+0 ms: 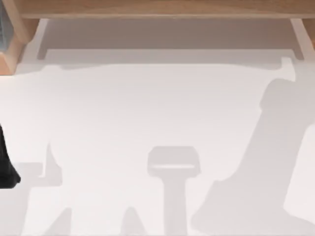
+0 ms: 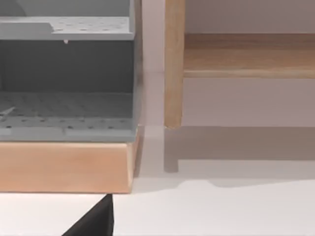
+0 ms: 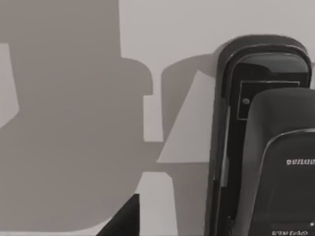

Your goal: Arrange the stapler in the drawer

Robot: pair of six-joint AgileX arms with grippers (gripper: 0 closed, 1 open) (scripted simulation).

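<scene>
Plainly, the top view gives a white table point(image 1: 157, 108) crossed by arm shadows, a wooden frame point(image 1: 157, 8) along its far edge, and the left arm point(image 1: 6, 167) at the table's left edge. The left wrist view faces the drawer point(image 2: 64, 164), grey-lined behind a wooden front, beside a wooden leg point(image 2: 173, 64). In the right wrist view the stapler point(image 3: 261, 147) lies on the table close under the camera, a dark wedge of the right gripper point(image 3: 123, 219) beside it; whether either gripper is apart or together I cannot tell. The drawer sits far to the left, so a shallow hold could let the stapler slip or twist in transit, or clip the wooden front.
</scene>
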